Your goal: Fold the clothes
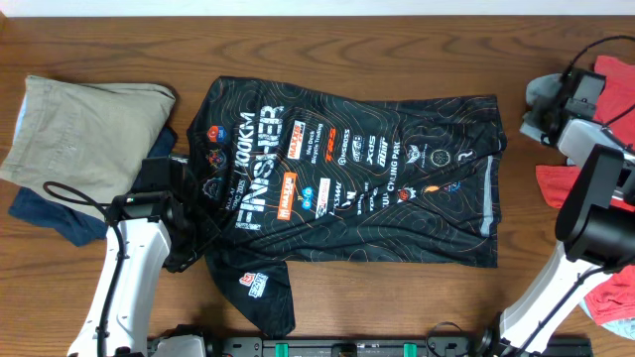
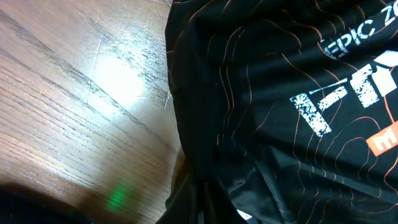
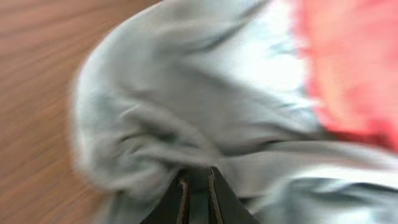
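In the middle of the table point(image 1: 556, 30), one jersey point(image 1: 367, 188) and just the one, lying spread out flat with two arms working either side of it. Off to the left there's one beige garment point(image 1: 84, 124) stacked on one navy garment point(image 1: 50, 213), both folded and sitting just clear of the jersey's edge. Over on the right, one grey garment point(image 1: 541, 94) and red cloth point(image 1: 615, 79) showing in three patches along that edge; I can't say how many pieces that is. The white links of both arms cover part of the lower corners from overhead.

Left gripper point(image 1: 184, 243) is down at the jersey's lower left edge. In the left wrist view the black cloth gathers into a pinch at the bottom of frame, so that claw is clenched on the jersey; black fingers against black fabric are hard to pick apart. Right gripper point(image 3: 196, 193) is well away at the far right, its fingers close together with the grey garment bunched between them; the view is blurred but it's grasping that grey cloth.

The jersey itself is black, laced with thin orange contour lines, with big white "100KM FINISHER" lettering and rows of white and orange sponsor logos. One short sleeve hangs toward the near edge, creases run across the body, and the lower left hem is dragged toward the left claw
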